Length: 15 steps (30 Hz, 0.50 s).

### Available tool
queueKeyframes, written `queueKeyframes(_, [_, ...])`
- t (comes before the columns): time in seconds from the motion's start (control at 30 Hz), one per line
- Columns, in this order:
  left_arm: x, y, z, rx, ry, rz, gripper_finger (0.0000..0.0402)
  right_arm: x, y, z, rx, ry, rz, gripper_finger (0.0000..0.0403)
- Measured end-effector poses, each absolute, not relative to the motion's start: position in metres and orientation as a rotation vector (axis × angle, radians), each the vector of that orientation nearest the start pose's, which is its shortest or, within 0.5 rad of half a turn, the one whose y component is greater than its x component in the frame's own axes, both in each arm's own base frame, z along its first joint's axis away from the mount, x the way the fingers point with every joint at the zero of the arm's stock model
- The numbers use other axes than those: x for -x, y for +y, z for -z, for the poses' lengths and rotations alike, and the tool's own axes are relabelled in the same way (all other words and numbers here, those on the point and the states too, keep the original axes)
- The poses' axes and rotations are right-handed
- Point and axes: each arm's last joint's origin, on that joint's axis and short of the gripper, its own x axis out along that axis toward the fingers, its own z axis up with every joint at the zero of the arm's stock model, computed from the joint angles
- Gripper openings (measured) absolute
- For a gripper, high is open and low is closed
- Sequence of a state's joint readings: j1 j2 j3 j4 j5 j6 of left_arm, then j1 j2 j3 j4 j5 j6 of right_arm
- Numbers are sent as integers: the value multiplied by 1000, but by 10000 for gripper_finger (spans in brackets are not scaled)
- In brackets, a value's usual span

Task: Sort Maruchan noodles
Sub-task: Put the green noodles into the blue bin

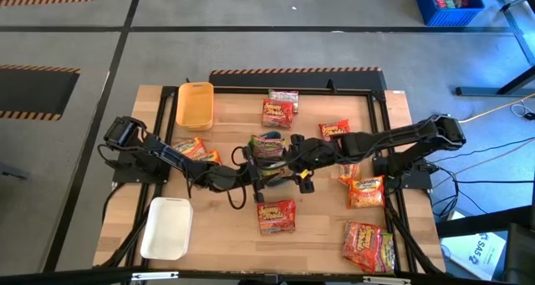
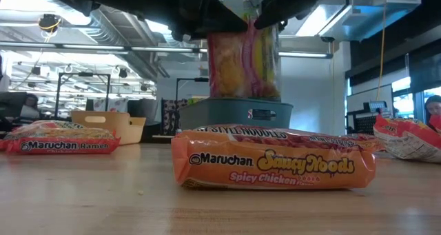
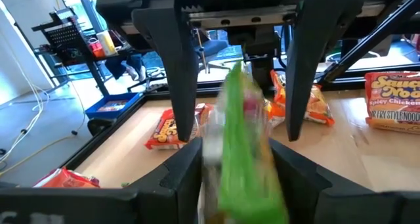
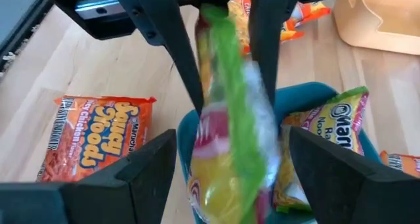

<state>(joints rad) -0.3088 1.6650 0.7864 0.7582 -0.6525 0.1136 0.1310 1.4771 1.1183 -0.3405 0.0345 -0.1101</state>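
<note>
Both arms reach in from the table's (image 1: 234, 235) sides and meet over its middle, where a noodle packet (image 2: 244, 56) hangs between them above a tray (image 2: 238, 114) that already holds another packet (image 4: 328, 145). A second tray (image 1: 195, 104) lies far left, a third (image 1: 167, 228) near left. Loose packets (image 1: 276, 216) lie near centre, others (image 1: 368, 245) near right, more (image 1: 278, 109) at far centre

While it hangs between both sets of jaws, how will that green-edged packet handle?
The green-edged packet likely stays fairly stiff: it stands on edge above the blue-grey tray without drooping. Its crinkly film looks slippery, so it may slide. Probably light, judging by its thin flat shape.
</note>
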Motion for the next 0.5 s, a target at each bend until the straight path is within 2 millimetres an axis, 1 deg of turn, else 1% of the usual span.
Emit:
queueKeyframes(0.1, [-327,-86,-205,-165,126,-337,141,-313,40,-281,162,672,-130,275])
queueKeyframes(0.33, [-327,-86,-204,-169,137,-315,96,-296,38,-300,158,642,-117,275])
queueKeyframes(0.5, [-327,-85,-204,-134,134,-316,93,-279,35,-304,115,712,-102,275])
